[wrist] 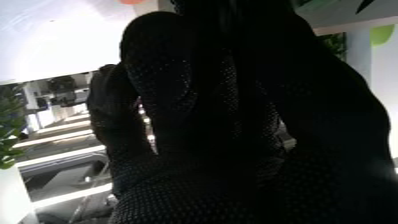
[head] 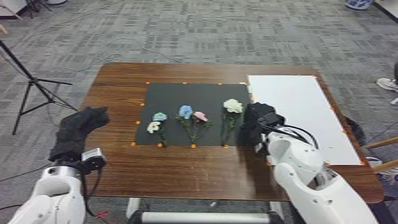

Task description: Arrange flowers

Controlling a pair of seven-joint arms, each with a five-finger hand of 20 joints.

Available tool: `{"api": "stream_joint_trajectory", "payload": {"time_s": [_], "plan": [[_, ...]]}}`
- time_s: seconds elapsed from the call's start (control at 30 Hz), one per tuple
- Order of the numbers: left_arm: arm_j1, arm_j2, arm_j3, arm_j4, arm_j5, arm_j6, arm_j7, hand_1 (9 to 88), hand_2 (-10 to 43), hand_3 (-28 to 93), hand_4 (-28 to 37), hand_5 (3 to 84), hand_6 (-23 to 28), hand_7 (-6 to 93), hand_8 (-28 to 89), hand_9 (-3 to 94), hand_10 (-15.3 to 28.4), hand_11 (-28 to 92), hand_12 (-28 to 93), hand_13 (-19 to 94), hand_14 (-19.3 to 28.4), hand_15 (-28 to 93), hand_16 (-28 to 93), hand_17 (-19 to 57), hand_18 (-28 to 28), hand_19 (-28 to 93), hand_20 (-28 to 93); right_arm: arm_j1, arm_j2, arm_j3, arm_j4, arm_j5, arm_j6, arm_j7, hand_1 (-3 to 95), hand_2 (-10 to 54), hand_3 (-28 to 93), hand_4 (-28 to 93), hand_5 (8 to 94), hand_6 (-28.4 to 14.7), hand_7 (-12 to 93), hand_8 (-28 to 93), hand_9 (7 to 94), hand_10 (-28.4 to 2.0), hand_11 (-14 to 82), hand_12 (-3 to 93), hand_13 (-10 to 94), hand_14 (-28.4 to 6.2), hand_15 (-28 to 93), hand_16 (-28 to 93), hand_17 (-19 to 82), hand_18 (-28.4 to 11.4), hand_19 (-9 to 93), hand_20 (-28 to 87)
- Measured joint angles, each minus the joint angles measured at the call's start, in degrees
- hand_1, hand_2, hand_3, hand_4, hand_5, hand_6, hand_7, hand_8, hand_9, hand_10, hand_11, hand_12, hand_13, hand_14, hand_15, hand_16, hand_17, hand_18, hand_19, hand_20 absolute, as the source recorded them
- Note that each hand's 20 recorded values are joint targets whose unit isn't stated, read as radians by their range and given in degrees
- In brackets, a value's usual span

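Avoid sideways drift of right hand (head: pixel 258 119): risk of crushing larger white flower (head: pixel 233 105) nearby. Cannot tell opening or hold.

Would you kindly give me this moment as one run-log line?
flowers on black sheet | right hand at sheet's right edge | left hand left of sheet, open

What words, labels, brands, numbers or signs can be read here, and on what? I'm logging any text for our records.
No text can be read.
Black mat: no writing can be made out.
White mat: none can be made out either.
Orange marks: too small to tell.
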Motion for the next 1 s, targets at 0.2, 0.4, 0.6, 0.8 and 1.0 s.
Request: {"api": "stream_joint_trajectory", "payload": {"time_s": [0.2,0.4,0.6,0.8,1.0], "plan": [[-0.3,0.08,0.08,0.04,0.02,-0.03,-0.23,30.9,15.1,64,-25.6,58.5,-1.5,19.6,-8,54.5,14.3,25,16,42,18.9,33,0,5.7,13.3,16,21,0.9,-0.4,-1.0,0.5,1.1,0.4,0.0,54.2,-8.2,60,-18,81.4,1.6,17,2,88.8,-10.7,11.8,17.9,76,-10.2,56,38,37,-24.2,80,55],[-0.7,0.08,0.16,0.06,0.03,-0.03,-0.26,30.9,15.1,64,-25.4,58.4,-1.4,19.3,-8,54.5,14.4,25,16,42,19.0,33,0,5.6,13.3,17,21,1.4,-0.6,-1.5,0.6,1.2,0.6,-0.1,49.7,-8.9,59,-16,76.2,0.0,15,3,83.6,-11.2,14.3,14.7,73,-10.6,57,38,36,-24.2,79,54],[-0.6,0.08,0.11,0.05,0.03,-0.03,-0.26,30.9,15.0,64,-25.4,58.4,-1.4,19.2,-8,54.5,14.4,25,16,42,19.0,33,0,5.6,13.4,17,21,1.4,-0.6,-1.0,0.6,1.6,-0.4,-0.4,38.8,-7.3,64,-16,67.2,-1.5,15,-10,76.1,-12.9,13.0,14.4,70,-12.4,57,36,33,-24.4,78,54],[-0.6,0.08,0.12,0.05,0.03,-0.03,-0.36,30.9,15.0,64,-25.4,58.4,-1.4,19.2,-8,54.5,14.6,25,16,42,18.9,33,0,5.5,13.4,17,21,1.5,-0.7,-0.1,0.1,1.4,-3.8,-0.9,35.7,-8.9,64,-15,62.4,-2.4,14,-10,70.9,-14.6,11.8,14.2,68,-13.6,57,35,32,-25.0,78,54],[-0.6,0.05,0.13,0.02,0.03,-0.03,-0.41,31.0,14.8,64,-25.3,58.3,-1.5,19.3,-8,54.5,14.5,25,16,42,18.9,33,0,5.5,13.3,17,21,1.6,-0.6,0.4,-0.4,0.9,-5.3,-1.5,31.6,-9.5,66,-16,60.7,-2.9,14,-9,68.5,-15.3,10.6,13.8,66,-14.0,58,35,32,-25.2,77,54]]}}
